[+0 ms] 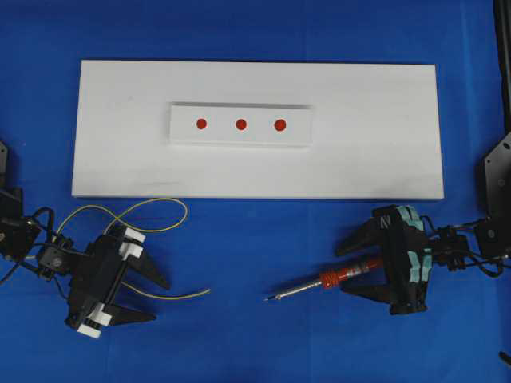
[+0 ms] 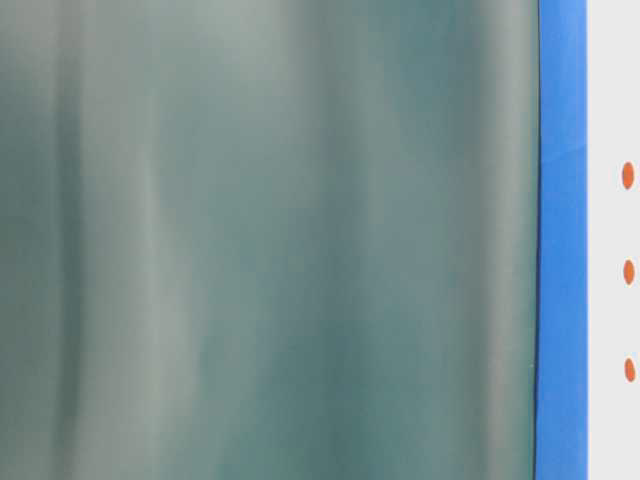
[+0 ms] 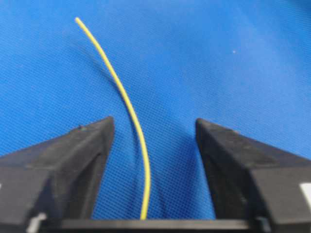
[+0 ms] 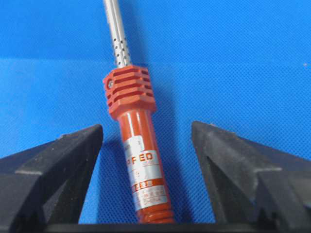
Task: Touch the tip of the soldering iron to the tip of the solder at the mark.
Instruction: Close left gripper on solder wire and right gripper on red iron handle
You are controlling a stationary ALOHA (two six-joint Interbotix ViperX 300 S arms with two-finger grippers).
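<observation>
The soldering iron (image 1: 335,278) lies on the blue cloth at the right, its tip (image 1: 267,299) pointing left. My right gripper (image 1: 342,270) is open, its fingers on either side of the orange body (image 4: 143,160) with gaps both sides; in the wrist view the gripper (image 4: 146,125) touches nothing. The yellow solder (image 1: 128,211) loops at the left, and its tip (image 1: 209,291) lies free on the cloth. My left gripper (image 1: 158,300) is open around the wire (image 3: 129,109), not pinching it, and the tip (image 3: 77,19) reaches ahead. Three red marks (image 1: 241,124) sit on a raised white strip.
A large white board (image 1: 383,144) carries the strip (image 1: 184,134) behind both grippers. The table-level view is mostly filled by a blurred grey-green surface (image 2: 270,240), with the red marks (image 2: 628,271) at its right edge. A dark post (image 1: 503,64) stands far right.
</observation>
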